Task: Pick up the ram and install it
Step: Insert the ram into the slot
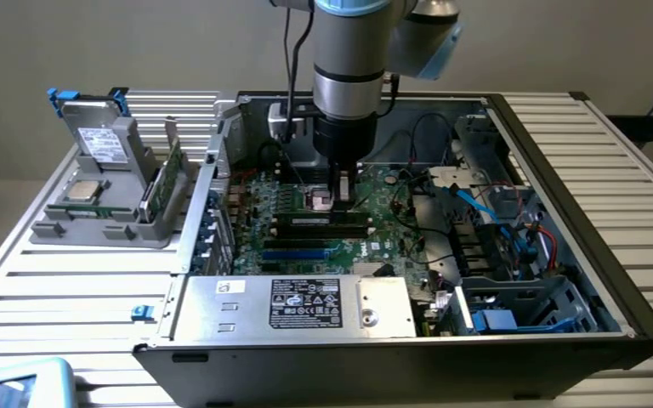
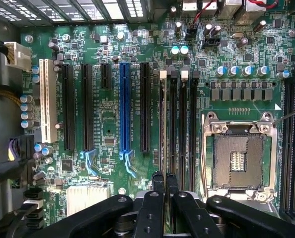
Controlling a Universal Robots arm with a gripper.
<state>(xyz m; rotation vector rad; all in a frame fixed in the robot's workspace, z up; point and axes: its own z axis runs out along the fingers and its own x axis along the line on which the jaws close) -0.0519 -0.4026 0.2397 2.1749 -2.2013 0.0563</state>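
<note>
At the exterior view's far left, well apart from the claw (image 1: 343,197), a grey holder (image 1: 111,229) is set on the slatted bench (image 1: 65,289). In it a drive (image 1: 105,140) is stood upright, a square processor (image 1: 82,189) is laid flat in front of the drive, and a green card with a metal bracket is propped on edge at the side of the holder nearer the claw. The ram is seen as a thin green stick, held by the claw.

Next to the holder, the open case (image 1: 599,280) is laid on the bench. The arm is lowered into it, and the claw is held just over the motherboard (image 2: 107,124). A labelled power supply (image 1: 303,302) is seen nearer the camera than the claw.

In the wrist view the claw (image 2: 165,181) is narrow: its fingers (image 2: 158,184) are drawn almost together, and the ram is seen gripped between them. A white slot (image 2: 47,99) and a blue slot (image 2: 125,109) are found well to one side of the claw. The black memory slots (image 2: 173,124) are run straight out ahead of the fingertips, the claw being lined up with them. The open processor socket (image 2: 238,161) is placed just beside these slots, on the side away from the blue slot.

At the exterior view's right of the claw, blue cables (image 1: 496,212) are strung across the case.
</note>
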